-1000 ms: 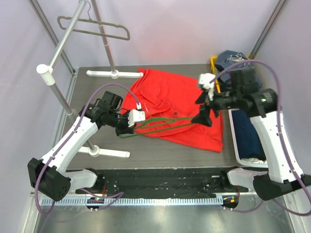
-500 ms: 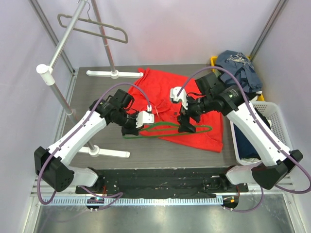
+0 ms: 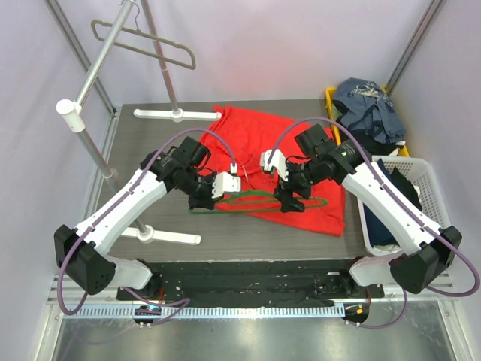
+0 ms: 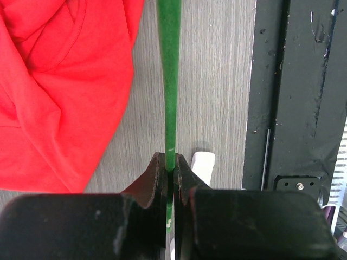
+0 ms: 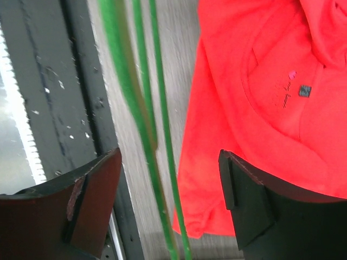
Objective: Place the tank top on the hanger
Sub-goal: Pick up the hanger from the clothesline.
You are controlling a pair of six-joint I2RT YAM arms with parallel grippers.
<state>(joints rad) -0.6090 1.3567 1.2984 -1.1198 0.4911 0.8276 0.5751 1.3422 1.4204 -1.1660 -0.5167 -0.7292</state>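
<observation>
The red tank top (image 3: 282, 154) lies spread on the dark table, with a small dark chest mark (image 5: 304, 90). It also shows in the left wrist view (image 4: 59, 92). The green hanger (image 3: 252, 201) is held above the tank top's near edge. My left gripper (image 3: 207, 197) is shut on the hanger's left end, its jaws pinching the green bar (image 4: 171, 108). My right gripper (image 3: 289, 201) is open at the hanger's right part. The green bars (image 5: 143, 130) run between its spread fingers without touching either.
A grey-beige hanger (image 3: 143, 41) hangs on the metal rack (image 3: 98, 154) at the left. A white basket (image 3: 394, 203) with dark clothes stands at the right, and a yellow bin (image 3: 334, 105) with blue-grey clothes at the back right. The rack's white foot (image 3: 169, 237) lies near the front.
My right arm shifted slightly left and came down over the hanger's right part with its jaws open. My left gripper shifted slightly right, still holding the hanger.
</observation>
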